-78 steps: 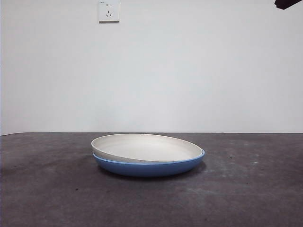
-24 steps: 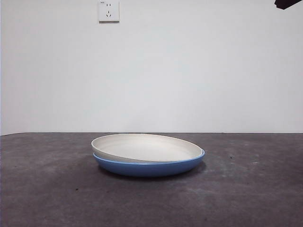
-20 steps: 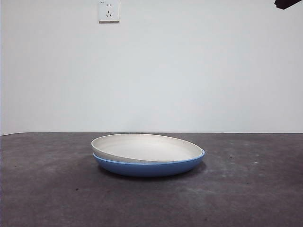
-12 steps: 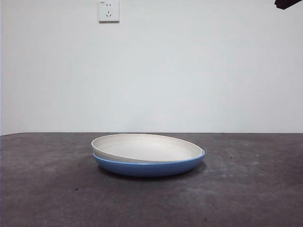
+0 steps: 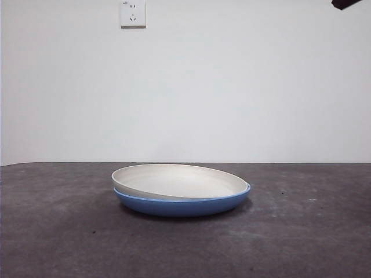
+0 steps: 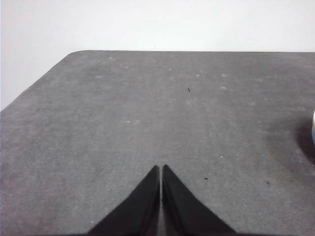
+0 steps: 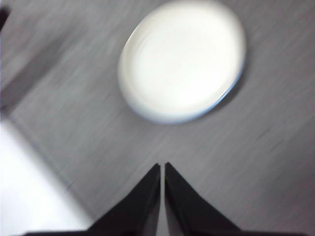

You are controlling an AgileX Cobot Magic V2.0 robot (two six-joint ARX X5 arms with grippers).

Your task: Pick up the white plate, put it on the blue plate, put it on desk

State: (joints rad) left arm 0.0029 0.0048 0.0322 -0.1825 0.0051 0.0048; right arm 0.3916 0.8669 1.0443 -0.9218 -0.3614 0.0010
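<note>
The white plate sits inside the blue plate in the middle of the desk, tilted a little so its left rim rides higher. In the right wrist view the white plate shows from above, blurred, with a thin blue edge of the blue plate under it. My right gripper is shut and empty, high above the desk and short of the plates. My left gripper is shut and empty over bare desk, with the plates' edge just at the picture's side.
A white wall with a power socket stands behind the desk. A black arm tip shows at the top right corner. The desk's rounded corner and edge show in the left wrist view.
The black arm tip at the top right corner has shifted slightly up and left. The plates have not moved.
</note>
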